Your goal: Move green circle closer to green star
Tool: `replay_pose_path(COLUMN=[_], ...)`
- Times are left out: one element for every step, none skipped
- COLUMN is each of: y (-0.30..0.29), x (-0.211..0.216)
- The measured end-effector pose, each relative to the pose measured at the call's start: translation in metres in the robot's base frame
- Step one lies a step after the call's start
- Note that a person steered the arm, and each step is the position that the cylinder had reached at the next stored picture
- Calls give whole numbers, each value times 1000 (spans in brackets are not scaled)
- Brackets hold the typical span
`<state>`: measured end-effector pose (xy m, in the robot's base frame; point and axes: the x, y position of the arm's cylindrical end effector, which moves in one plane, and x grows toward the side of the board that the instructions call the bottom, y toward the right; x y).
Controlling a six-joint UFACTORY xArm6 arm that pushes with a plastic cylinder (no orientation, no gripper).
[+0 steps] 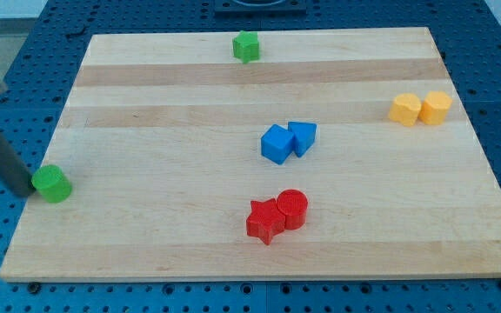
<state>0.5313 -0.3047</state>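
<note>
**Tip at the green circle, star far across the board**

Lying on a blue perforated base (24,52), a pale wooden board (190,96) with lighter and darker grain bands fills most of the view. Little more of the room shows, and there are no containers, only loose blocks on the wood.

The green circle (52,184) sits at the board's left edge, toward the near side. My tip (30,190) is touching or just beside its left face, with the dark rod slanting up and left out of the view. The arm carries no hand, so there is nothing to be open or closed; the rod merely rests by the block.

The green star (246,46) stands near the far edge, around the middle, well apart from the circle.

Near the centre a blue cube (277,144) touches a smaller blue block (303,137) on its right. Nearer, a red star (265,220) touches a red cylinder (291,209). At the right, toward the far side, two yellow blocks (419,109) sit together.
</note>
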Motion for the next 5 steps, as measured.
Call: replay_pose_path(y=[5,18,19,27,35], x=[35,41,40,24,1])
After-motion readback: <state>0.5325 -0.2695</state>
